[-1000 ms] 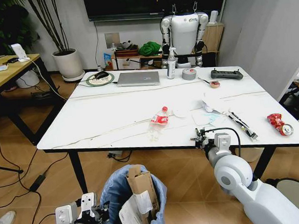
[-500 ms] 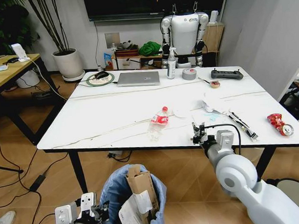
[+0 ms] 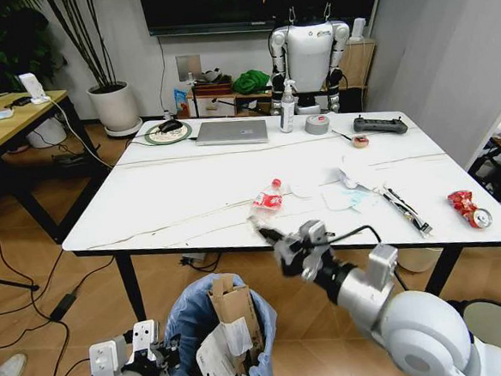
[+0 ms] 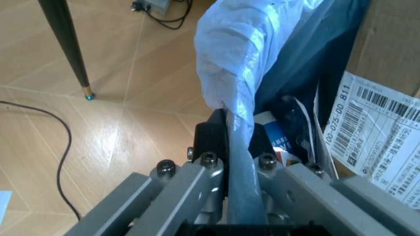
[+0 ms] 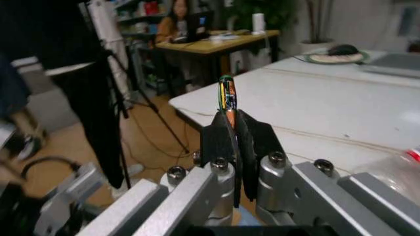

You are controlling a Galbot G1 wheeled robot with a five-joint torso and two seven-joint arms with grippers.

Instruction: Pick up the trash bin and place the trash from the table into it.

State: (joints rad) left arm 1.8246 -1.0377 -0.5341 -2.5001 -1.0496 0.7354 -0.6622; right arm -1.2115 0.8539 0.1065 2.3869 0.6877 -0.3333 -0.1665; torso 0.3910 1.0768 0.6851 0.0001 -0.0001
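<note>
Your right claw [image 3: 276,240] pinches a thin wrapper [image 5: 227,92] above the worktop's [image 3: 182,188] near edge. Your left claw [image 4: 228,135] clamps the trash bin's [image 3: 216,338] rim. Two bottles [image 3: 267,201], one can [image 3: 468,207] lie on the worktop.

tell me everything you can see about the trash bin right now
The trash bin is a small round bin lined with a crinkled, translucent light-blue plastic bag. It sits low in front of the table, on the near side. Torn brown cardboard and white labelled papers stick up out of it. The left gripper holds it, jaws shut on the bag-covered rim.
</note>
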